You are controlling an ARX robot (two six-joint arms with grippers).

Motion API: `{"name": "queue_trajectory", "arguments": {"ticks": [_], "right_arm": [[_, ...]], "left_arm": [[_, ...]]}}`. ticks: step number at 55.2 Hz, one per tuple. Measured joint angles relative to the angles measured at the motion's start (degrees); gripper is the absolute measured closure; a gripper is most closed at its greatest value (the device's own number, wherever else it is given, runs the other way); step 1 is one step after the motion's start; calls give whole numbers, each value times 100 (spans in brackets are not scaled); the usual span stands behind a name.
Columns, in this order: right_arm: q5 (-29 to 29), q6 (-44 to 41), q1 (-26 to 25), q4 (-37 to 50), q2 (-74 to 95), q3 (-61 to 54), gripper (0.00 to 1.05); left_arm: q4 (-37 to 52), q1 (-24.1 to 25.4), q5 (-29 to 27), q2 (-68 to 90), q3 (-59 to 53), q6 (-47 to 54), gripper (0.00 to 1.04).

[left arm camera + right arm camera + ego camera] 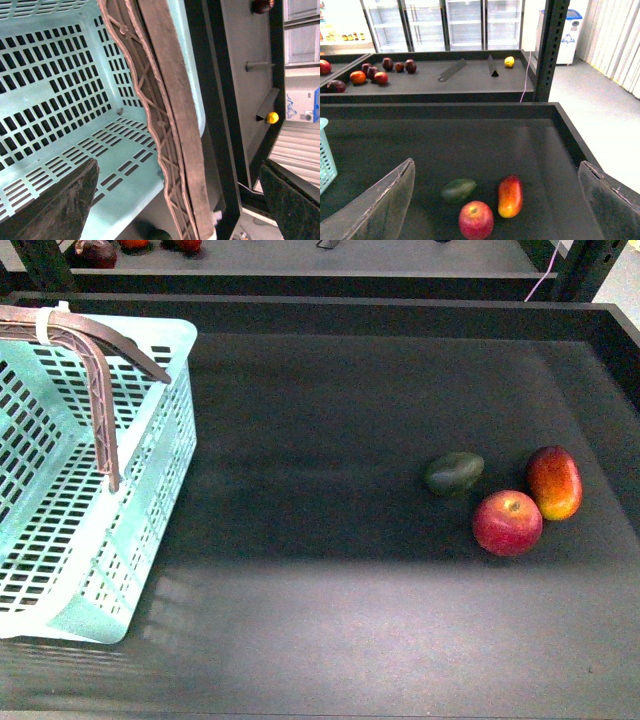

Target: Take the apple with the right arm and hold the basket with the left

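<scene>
**Both grippers open, nothing held yet**

From the front, neither arm is in sight. The turquoise basket [150, 440] stands on the dark counter [320, 620] with its grey-brown handle [103, 420] swung up. The apple [507, 523] lies well apart from it. It touches or nearly touches a red-yellow fruit [554, 482], with a dark green fruit [454, 472] just beside them.

The left wrist camera looks into the basket's slotted inside. The left gripper [177, 165] is spread wide, its two dark fingers [55, 210] on either side of the raised handle and rim, and it pinches nothing. That straddle looks deliberate to me: closing here should take the handle and steady the basket.

The right wrist camera shows the right gripper [496, 164] also spread wide and empty, hovering above the counter. The apple sits ahead of it and below, within the gap between its fingers and nearest of the three fruits. The green fruit and the red-yellow fruit lie just beyond the apple. I'd say the wide opening suits a fist-sized apple, but the close neighbours leave little room for a finger on that far side.
</scene>
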Motion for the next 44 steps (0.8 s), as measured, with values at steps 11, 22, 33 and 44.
{"name": "queue_trajectory", "arguments": {"ticks": [11, 22, 33, 44], "right_arm": [[-2, 0, 0, 0, 0, 0, 9], [0, 0, 0, 0, 0, 0, 9], [-2, 0, 0, 0, 0, 0, 9], [0, 0, 0, 0, 0, 0, 9]], "left_arm": [[-103, -17, -221, 612, 529, -98, 7], [-227, -70, -343, 979, 730, -98, 7], [-313, -66, -450, 1082, 732, -94, 20], [-315, -72, -446, 1075, 820, -120, 54]]}}
